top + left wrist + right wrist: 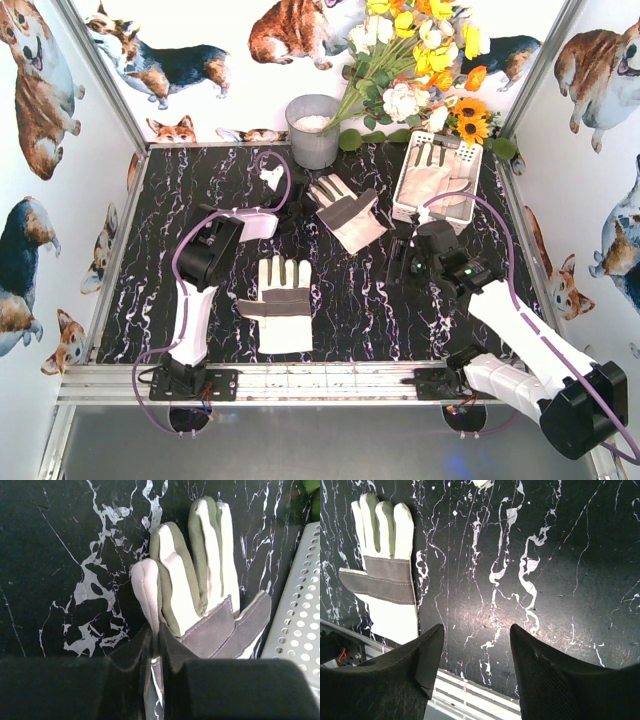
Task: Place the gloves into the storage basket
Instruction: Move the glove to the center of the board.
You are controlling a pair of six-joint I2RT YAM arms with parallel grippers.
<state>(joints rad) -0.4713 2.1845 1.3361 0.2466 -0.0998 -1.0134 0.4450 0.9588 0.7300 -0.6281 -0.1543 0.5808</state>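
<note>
My left gripper (154,647) was shut tight on a cream-white fabric glove (345,212) with a grey patch across its palm. In my left wrist view, a thin bit of the cloth sat pinched between my two black fingers (125,665). The glove's own fingers pointed to 12 o'clock. From above, this glove was just off the middle of the black table with white marble lines (360,320), at about 1 o'clock. I could not tell if it was lifted or lying flat.

The white plastic basket with little holes in its sides (468,152) stood at 2 o'clock on the table. It was near that glove but not touching it. A second glove of the same kind (425,185) lay inside the basket.

My right gripper (476,630) was open wide and held nothing. It hung over bare table at about 3 o'clock. A third glove (280,305) lay flat at 7 o'clock, apart from both grippers, with its palm patch up.

A round grey metal bucket (313,130) stood at 12 o'clock, by the far wall.
</note>
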